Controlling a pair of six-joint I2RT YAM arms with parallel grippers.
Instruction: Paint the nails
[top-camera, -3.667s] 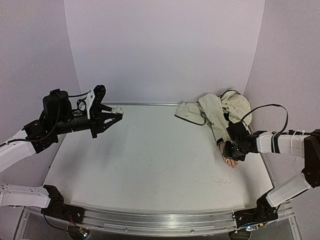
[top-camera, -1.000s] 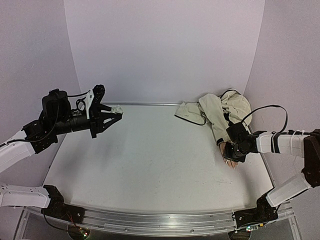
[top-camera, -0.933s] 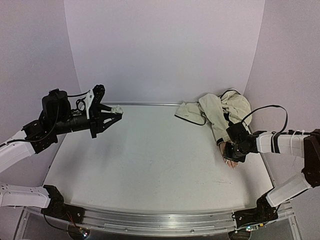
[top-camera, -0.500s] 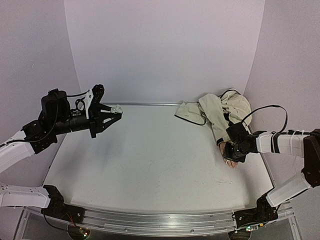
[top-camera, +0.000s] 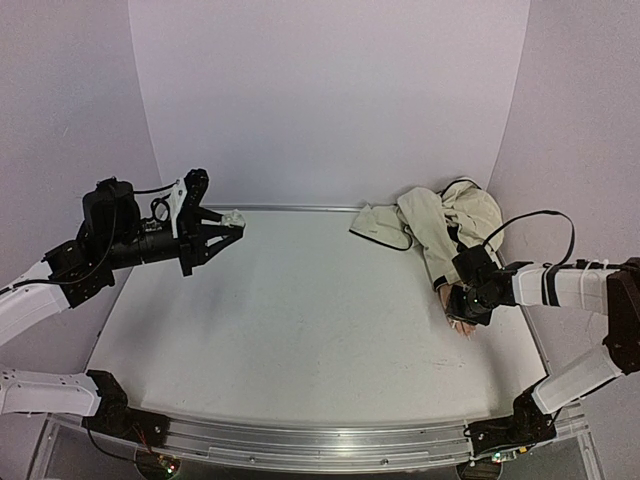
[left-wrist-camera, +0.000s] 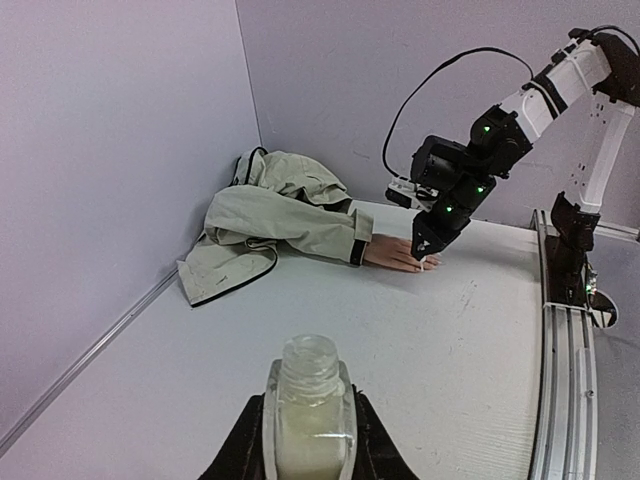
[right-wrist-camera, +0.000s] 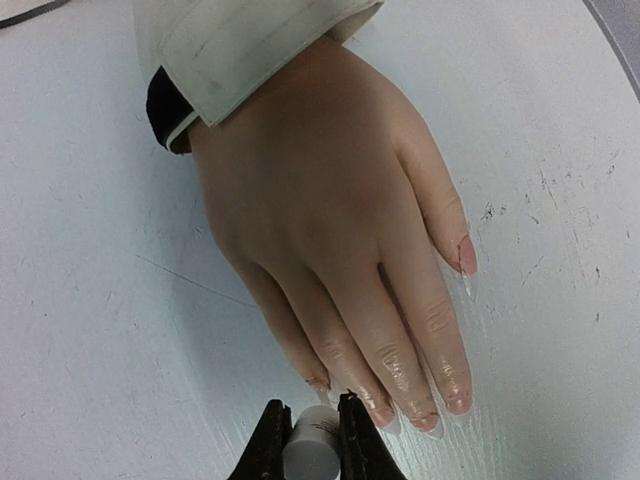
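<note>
White tabletop (top-camera: 300, 320); my right gripper (right-wrist-camera: 310, 425) pinches a light cap (right-wrist-camera: 312, 448) at the likely slick nails (right-wrist-camera: 467, 255) of the mannequin hand (right-wrist-camera: 320, 220); left gripper (left-wrist-camera: 308, 445) clamps a bottle (left-wrist-camera: 308, 395).

Beige jacket (top-camera: 440, 225) crumpled in far right corner of white table (top-camera: 300, 330), against lilac wall (top-camera: 330, 100).

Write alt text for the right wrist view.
A peach mannequin hand lies palm down on a white table, beige cuff at the top. At the bottom edge, the right gripper pinches a small white cylinder close to the fingertips.
</note>
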